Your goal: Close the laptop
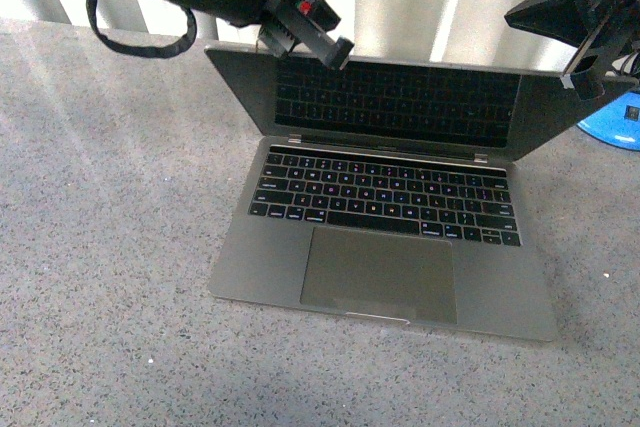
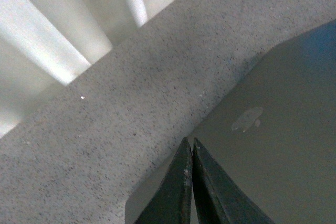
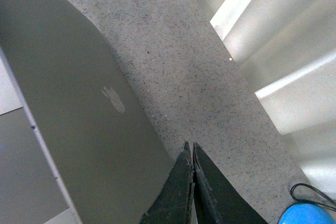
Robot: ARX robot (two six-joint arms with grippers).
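The laptop (image 1: 380, 277) is matte grey, its keyboard (image 1: 385, 197) black with pale legends and its screen (image 1: 398, 102) glossy black. A paler grey logo (image 2: 248, 120) marks the lid. The counter (image 1: 100, 247) is grey with fine dark speckles. The left gripper (image 2: 189, 145) and right gripper (image 3: 190, 148) are black. A round object (image 1: 615, 127) is bright blue.

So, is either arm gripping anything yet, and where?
Nothing is held. The left gripper and right gripper both have their jaws shut empty, behind the raised lid of the laptop.
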